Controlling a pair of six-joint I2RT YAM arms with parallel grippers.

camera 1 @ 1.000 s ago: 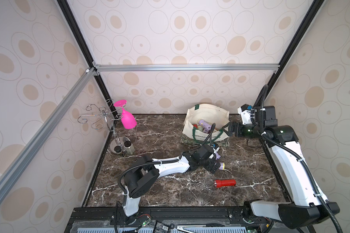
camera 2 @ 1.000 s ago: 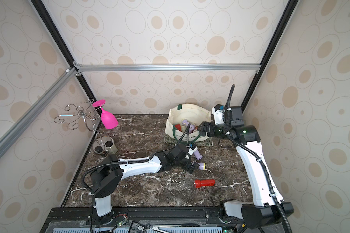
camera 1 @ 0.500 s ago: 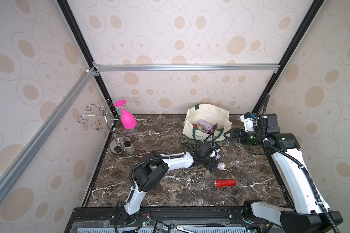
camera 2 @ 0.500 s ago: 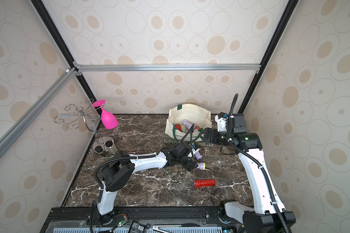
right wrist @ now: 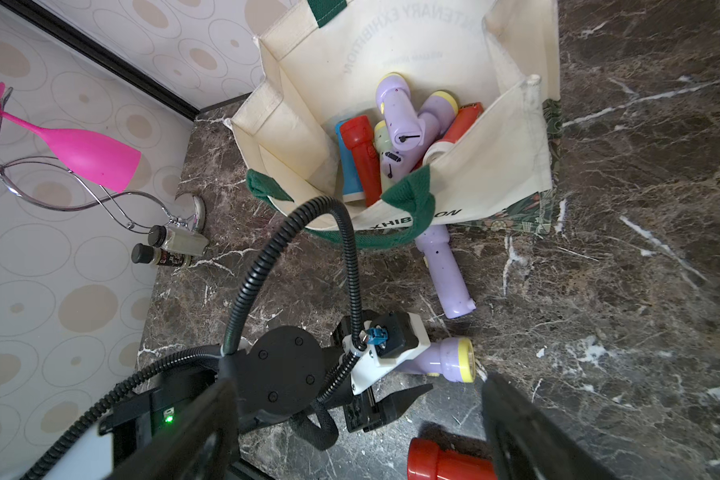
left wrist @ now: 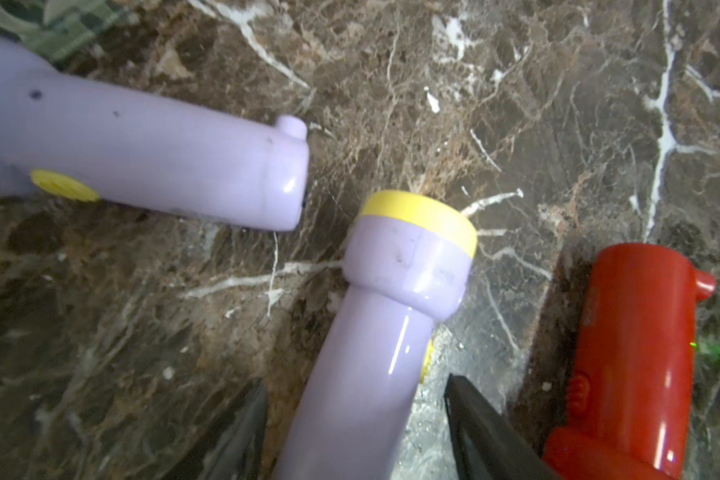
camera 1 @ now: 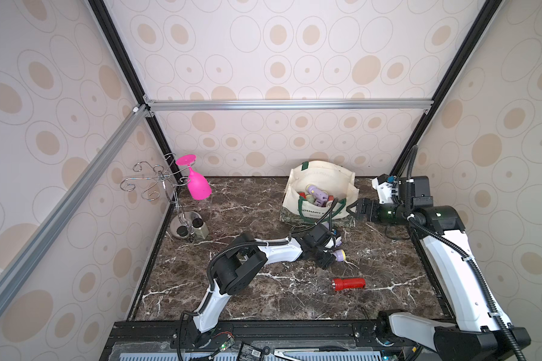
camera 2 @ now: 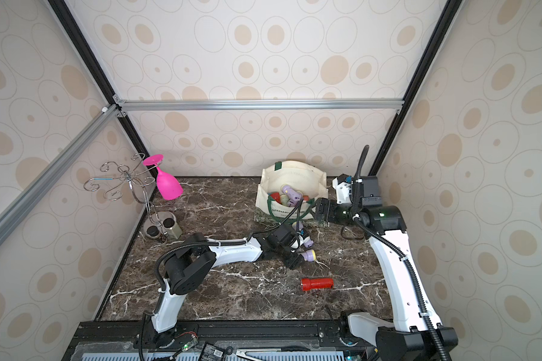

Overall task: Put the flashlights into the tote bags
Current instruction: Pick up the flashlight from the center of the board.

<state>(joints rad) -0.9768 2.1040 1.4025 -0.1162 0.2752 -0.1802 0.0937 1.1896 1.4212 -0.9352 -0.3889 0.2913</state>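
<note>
The cream tote bag (camera 1: 323,184) (right wrist: 516,137) stands at the back with several flashlights (right wrist: 400,120) inside. Three flashlights lie on the marble. My left gripper (camera 1: 330,256) (left wrist: 356,380) is open and straddles the barrel of a lilac flashlight (left wrist: 391,311) (camera 1: 339,255), with a small gap at each finger. A second lilac flashlight (left wrist: 142,153) (right wrist: 445,274) lies by the bag's front. The red flashlight (camera 1: 348,284) (left wrist: 632,353) lies nearer the front. My right gripper (camera 1: 352,208) (right wrist: 358,380) hangs open and empty beside the bag's right end.
A wire rack (camera 1: 157,184) at the back left holds a pink goblet (camera 1: 196,184) upside down. Two small bottles (camera 1: 197,229) stand at the rack's base. Patterned walls close in the table on three sides.
My left gripper's jaws have narrowed around the lilac flashlight's barrel. The right arm has dropped a little lower beside the bag, still open.
</note>
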